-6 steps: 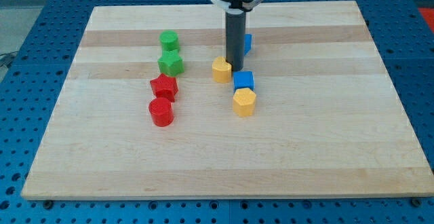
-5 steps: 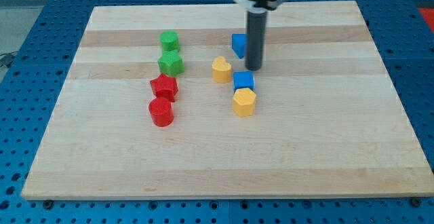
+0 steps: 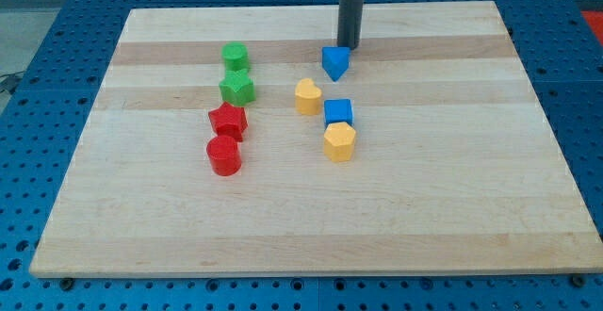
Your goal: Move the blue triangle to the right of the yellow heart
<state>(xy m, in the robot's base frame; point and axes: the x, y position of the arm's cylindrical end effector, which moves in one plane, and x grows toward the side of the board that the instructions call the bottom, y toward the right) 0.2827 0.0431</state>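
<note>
Eight blocks on bench (image 3: pixel 452 207), no labels or writing visible. My tip (image 3: pixel 350 47) sits just above-right of blue triangle (image 3: pixel 335 62), about touching; tool is a plain rod, no jaws. Blue triangle lies up-right of yellow heart (image 3: pixel 307 95), apart.

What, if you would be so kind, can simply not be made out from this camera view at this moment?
- Arm: cut off by the view's top; only the dark rod shows, down to my tip.
- Whether my tip touches the blue triangle just below it: too close to tell.
- Blue cube against the yellow hexagon: contact or a slight gap, unclear.
- Far sides of all blocks: hidden by the blocks themselves.
</note>
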